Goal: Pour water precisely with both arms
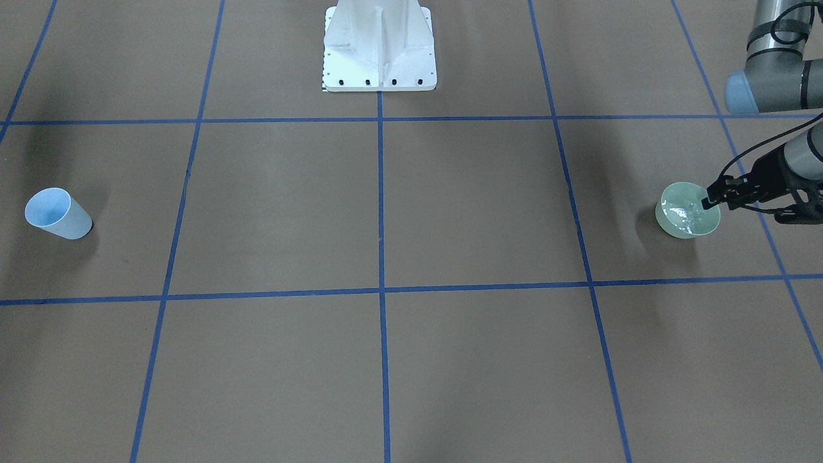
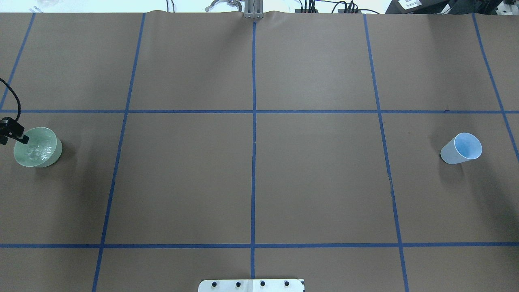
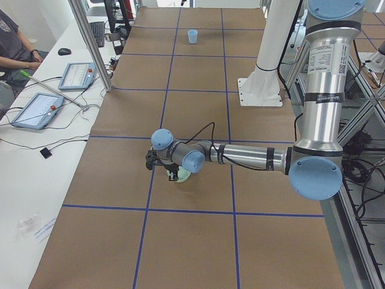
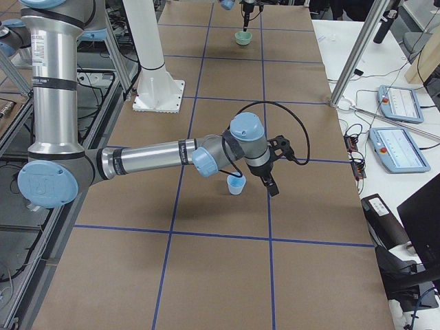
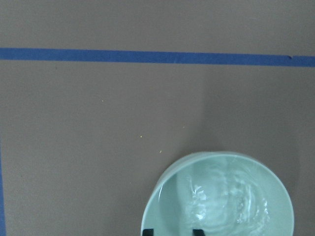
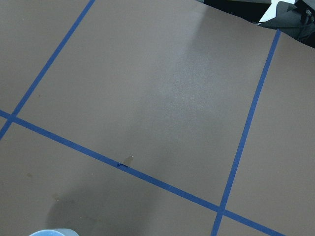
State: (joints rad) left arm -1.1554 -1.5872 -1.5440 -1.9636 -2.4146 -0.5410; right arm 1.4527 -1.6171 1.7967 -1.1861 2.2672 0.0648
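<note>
**Status at the Pouring Station**

1. Left side. The left arm (image 3: pixel 252 158) is reaching out low over the table (image 2: pixel 316 174), and the left gripper (image 5: pixel 172 232) is hanging at the rim of a pale green bowl (image 2: pixel 37 147). In the left wrist view, only the two black fingertips (image 5: pixel 147 232) are showing. One is sitting at the bowl's rim and the other is over the inside of the bowl. The gap between them is far wider than the bowl's wall, so the gripper is standing parted and is clamping nothing.

2. Water. The water (image 5: pixel 221 201) is lying in the green bowl, showing as ripples and whitish glints. The bowl is resting flat on the brown paper. In the overhead view it is sitting at the table's left edge, in the middle row of the blue tape squares.

3. Right side. The right arm (image 4: pixel 151 157) is stretching across the table, and the right gripper (image 4: pixel 270 184) is pointing down from well above a light blue cup (image 4: pixel 236 184). Only the right side view is showing this gripper. Its fingers are parted wide and are not touching the cup. The cup is standing upright with its mouth open, in the same middle row and well apart from the bowl.

4. Surroundings. The white pedestal (image 1: pixel 379 51) is standing bolted on the centre tape line. A person (image 3: pixel 15 42) is sitting at the side bench.
</note>
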